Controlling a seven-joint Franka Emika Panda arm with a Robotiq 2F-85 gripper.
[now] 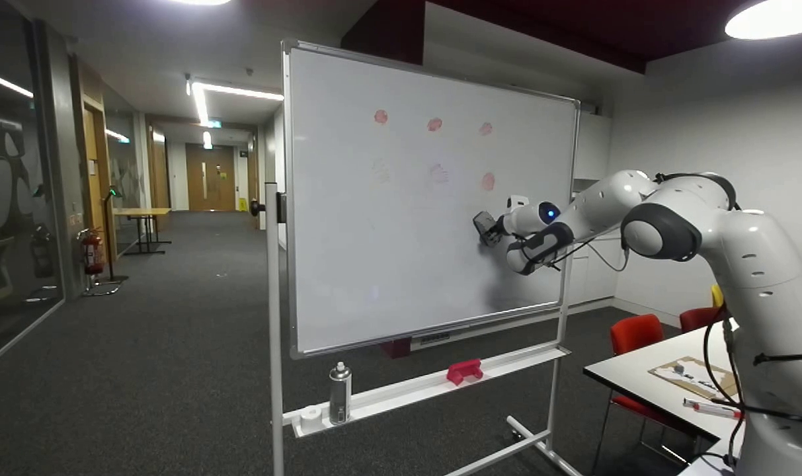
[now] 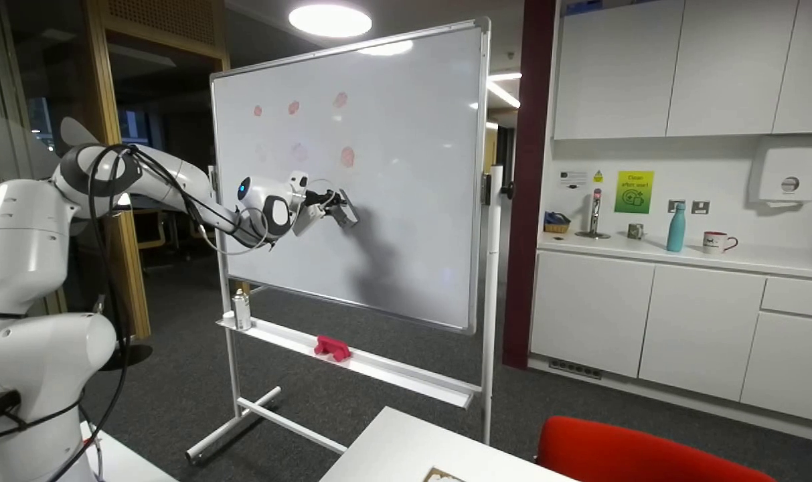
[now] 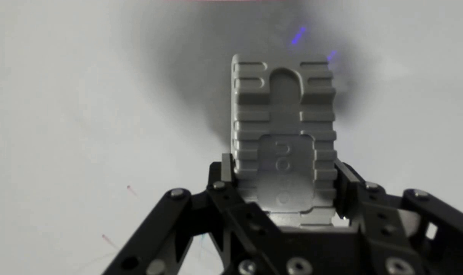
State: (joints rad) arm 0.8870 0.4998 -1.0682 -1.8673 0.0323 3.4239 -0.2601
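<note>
My gripper (image 3: 285, 172) is shut on a grey ribbed whiteboard eraser (image 3: 284, 114), held by its sides in the wrist view. The eraser also shows in both exterior views (image 1: 485, 226) (image 2: 345, 210), tilted at the whiteboard (image 1: 374, 264). It is at or very near the surface; I cannot tell if it touches. Several red smudges (image 1: 488, 181) (image 2: 347, 156) are on the board above the gripper, with a faint purplish smudge (image 1: 438, 173) beside them. In the wrist view, small purple strokes (image 3: 298, 35) lie just past the eraser's far end. A thin reddish stroke (image 3: 109, 241) is at lower left.
Below the board, a tray (image 1: 401, 398) (image 2: 412, 383) bears a spray can (image 1: 340, 393) (image 2: 242, 310), a white roll (image 1: 311, 417) and a red holder (image 1: 465, 371) (image 2: 332, 348). White tables (image 1: 629, 360) (image 2: 406, 448) and red chairs (image 1: 637, 334) (image 2: 640, 452) stand near the arm.
</note>
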